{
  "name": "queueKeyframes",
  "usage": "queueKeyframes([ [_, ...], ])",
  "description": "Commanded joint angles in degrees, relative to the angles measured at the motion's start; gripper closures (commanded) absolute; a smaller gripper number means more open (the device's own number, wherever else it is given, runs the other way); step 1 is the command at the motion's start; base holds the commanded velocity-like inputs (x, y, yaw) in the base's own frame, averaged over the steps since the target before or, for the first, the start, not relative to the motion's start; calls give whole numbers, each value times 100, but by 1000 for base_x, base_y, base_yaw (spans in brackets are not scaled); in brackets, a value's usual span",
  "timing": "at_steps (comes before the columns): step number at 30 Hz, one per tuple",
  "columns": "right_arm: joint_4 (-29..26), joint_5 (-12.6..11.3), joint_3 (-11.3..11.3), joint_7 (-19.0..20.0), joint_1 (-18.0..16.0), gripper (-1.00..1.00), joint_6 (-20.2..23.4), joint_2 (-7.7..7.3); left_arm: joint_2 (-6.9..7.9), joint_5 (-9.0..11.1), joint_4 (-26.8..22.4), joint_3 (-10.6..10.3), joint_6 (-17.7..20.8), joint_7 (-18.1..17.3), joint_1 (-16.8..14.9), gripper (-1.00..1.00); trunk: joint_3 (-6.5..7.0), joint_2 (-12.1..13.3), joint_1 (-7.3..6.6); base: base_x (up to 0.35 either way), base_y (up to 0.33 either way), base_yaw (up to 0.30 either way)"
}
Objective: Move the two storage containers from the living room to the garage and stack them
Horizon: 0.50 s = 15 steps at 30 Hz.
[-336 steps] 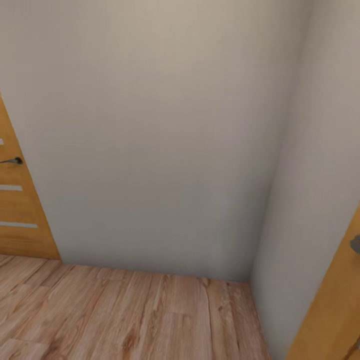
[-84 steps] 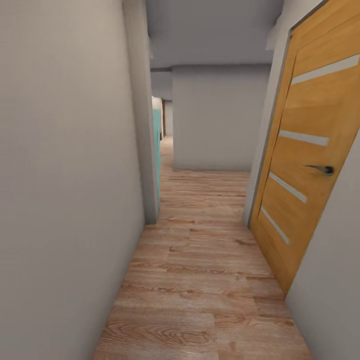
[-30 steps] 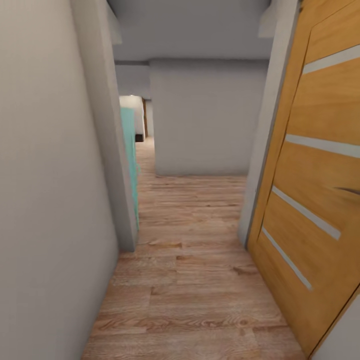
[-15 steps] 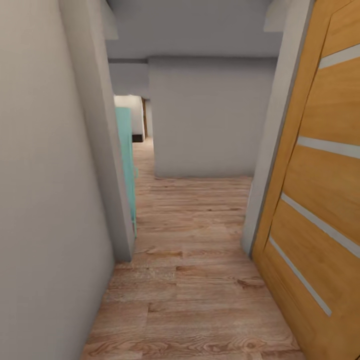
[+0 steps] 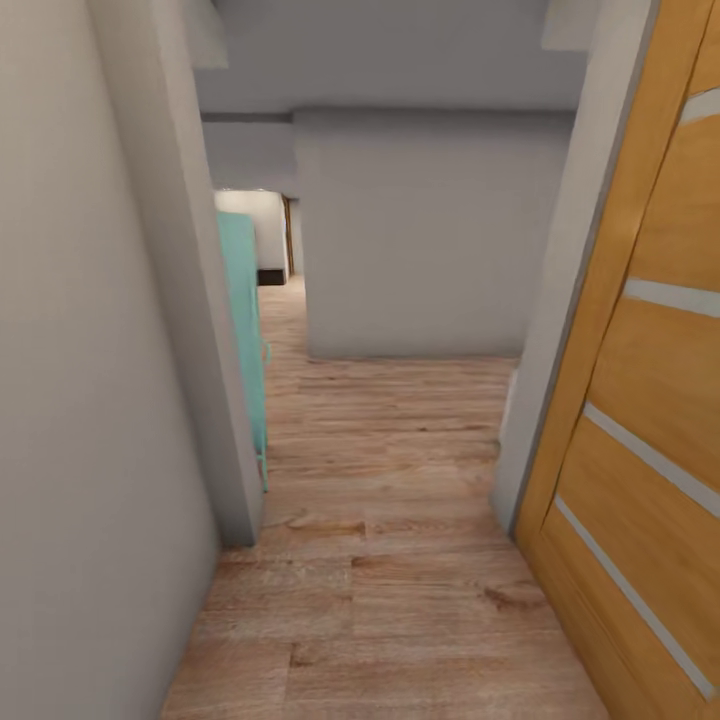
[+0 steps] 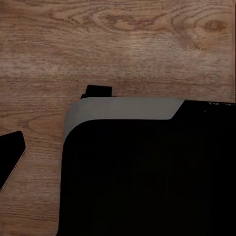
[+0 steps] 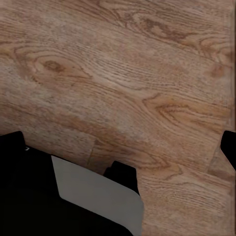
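Note:
The two storage containers are out of view, and so is the garage. I am in a narrow corridor with a light wood plank floor [image 5: 400,520]. In the left wrist view my left gripper [image 6: 118,157] hangs over the planks above my dark base [image 6: 147,187], with one black fingertip [image 6: 10,157] at the frame's edge and nothing held. In the right wrist view a black fingertip [image 7: 229,147] of my right gripper [image 7: 118,147] sits at the frame's edge, and only bare planks lie between the fingers.
An orange wooden door [image 5: 650,400] with pale stripes stands close on the right. A grey wall [image 5: 90,400] runs along the left and ends at a corner [image 5: 215,400], with a teal panel [image 5: 245,340] behind it. A grey wall [image 5: 420,240] closes the corridor ahead; an opening leads off at its left.
The camera has rolled forward along the corridor: the left wall corner, the teal panel and the orange door are nearer and larger. Much earlier it faced a bare wall corner.

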Motion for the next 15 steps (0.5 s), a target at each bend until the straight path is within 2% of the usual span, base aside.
queueKeyframes([
  [1, 16, 35, -49, 6, -8, -100, -27, -1, -4, 41, -10, 7, 7, 5, 4, -100, -5, -2, 4, 337, 0, 0],
  [15, 16, 35, -49, 23, -8, -100, -27, -5, -3, 41, -6, 7, 7, 10, 4, -100, -5, -2, 4, 337, 0, 0],
])
